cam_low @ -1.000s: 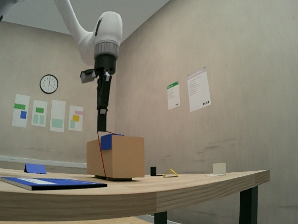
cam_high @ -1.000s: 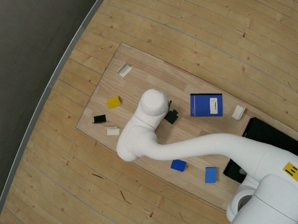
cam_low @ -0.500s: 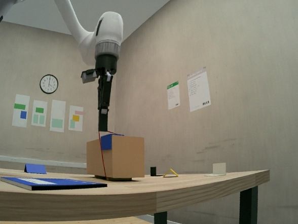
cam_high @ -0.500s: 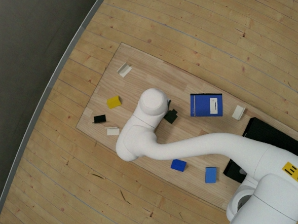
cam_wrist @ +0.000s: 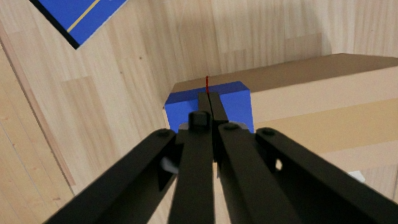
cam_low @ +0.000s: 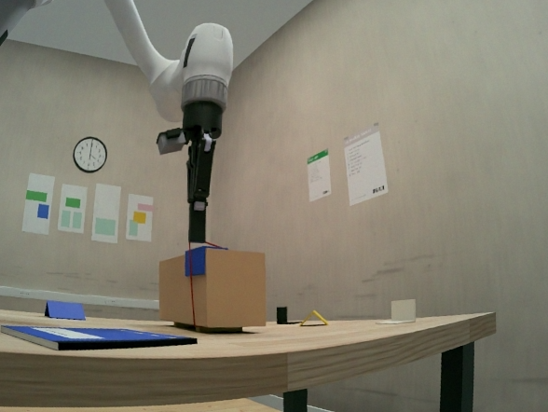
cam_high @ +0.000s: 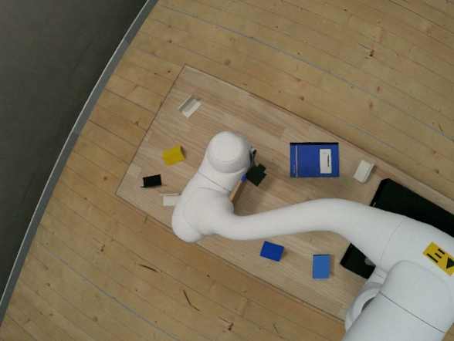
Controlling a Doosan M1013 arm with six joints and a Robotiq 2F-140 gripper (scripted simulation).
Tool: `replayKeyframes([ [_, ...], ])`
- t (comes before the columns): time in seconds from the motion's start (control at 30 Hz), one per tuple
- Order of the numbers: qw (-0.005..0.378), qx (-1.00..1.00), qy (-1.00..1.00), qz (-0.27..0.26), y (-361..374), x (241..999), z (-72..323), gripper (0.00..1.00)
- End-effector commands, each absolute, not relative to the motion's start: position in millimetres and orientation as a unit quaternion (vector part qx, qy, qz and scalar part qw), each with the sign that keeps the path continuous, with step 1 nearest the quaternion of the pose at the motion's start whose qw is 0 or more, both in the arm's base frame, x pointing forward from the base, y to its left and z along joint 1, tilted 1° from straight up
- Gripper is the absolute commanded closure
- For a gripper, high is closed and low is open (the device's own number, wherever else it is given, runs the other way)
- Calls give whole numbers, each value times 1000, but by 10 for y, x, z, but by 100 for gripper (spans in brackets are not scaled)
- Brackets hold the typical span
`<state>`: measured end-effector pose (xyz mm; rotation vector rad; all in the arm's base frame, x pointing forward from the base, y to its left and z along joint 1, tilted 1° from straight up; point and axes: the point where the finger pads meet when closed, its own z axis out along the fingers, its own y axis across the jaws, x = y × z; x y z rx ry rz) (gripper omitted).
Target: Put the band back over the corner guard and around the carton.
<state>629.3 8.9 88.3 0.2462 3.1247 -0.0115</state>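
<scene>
The carton (cam_high: 236,194) (cam_low: 235,289) (cam_wrist: 320,102) stands level on a low dark support (cam_low: 219,330). A blue corner guard (cam_low: 195,262) (cam_wrist: 237,107) sits over the top edge at one end of the carton. My gripper (cam_low: 197,241) (cam_wrist: 207,107) is shut on the thin red band and is just above the guard. The band (cam_low: 192,289) (cam_wrist: 207,84) is drawn up to the fingertips in a peak, runs down over the guard's side face to the carton's bottom, and slants from the tips to the guard's top. Its far side is hidden.
A blue notebook (cam_high: 309,160) (cam_low: 116,337) (cam_wrist: 85,15) lies near the carton. Loose yellow (cam_high: 174,155) (cam_low: 314,318), black (cam_high: 152,180), white (cam_high: 189,106) and blue (cam_high: 272,251) angle pieces lie around. A large black object (cam_high: 405,204) lies beneath the arm.
</scene>
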Motion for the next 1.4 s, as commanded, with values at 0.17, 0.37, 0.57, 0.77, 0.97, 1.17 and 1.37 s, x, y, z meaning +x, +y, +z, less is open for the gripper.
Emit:
replayKeyframes([
  [0.17, 3, 78, 997, -3, 103, 6390, 891, 90],
  [0.37, 3, 78, 997, -3, 103, 6413, 892, 90],
  [0.57, 3, 78, 997, -3, 103, 6413, 895, 90],
  [0.77, 5, 78, 997, -3, 102, 6414, 844, 90],
  [0.97, 3, 78, 997, -3, 102, 6387, 760, 90],
  [1.17, 2, 79, 997, -3, 102, 6387, 754, 90],
  [1.37, 2, 79, 997, -3, 102, 6385, 758, 90],
])
